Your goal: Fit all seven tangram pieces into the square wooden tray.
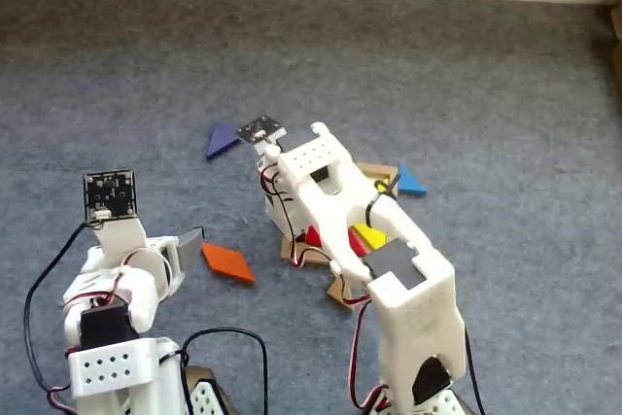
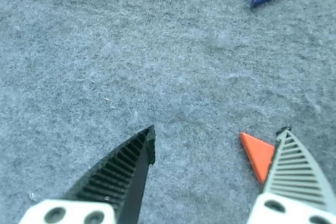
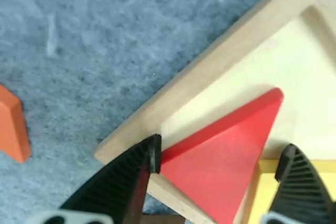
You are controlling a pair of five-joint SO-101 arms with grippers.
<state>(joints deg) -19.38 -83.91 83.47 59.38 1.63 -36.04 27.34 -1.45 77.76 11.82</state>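
One red triangle (image 3: pixel 226 140) lies between jaws of right gripper (image 3: pixel 221 153), wide open, empty; long edge parallel to wooden tray (image 3: pixel 210 61) rim. Left gripper (image 2: pixel 217 132) open, empty; orange parallelogram (image 2: pixel 257 153) just beside.

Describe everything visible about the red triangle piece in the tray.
The red triangle is a thick piece with a smooth, painted-looking top and a darker side edge. It lies in a corner of the wooden tray, one sharp tip pointing across the pale floor and one edge beside the yellow piece. The right gripper is down around it, open, with one fingertip at its corner; contact is unclear. Whether it sits fully flat cannot be told.
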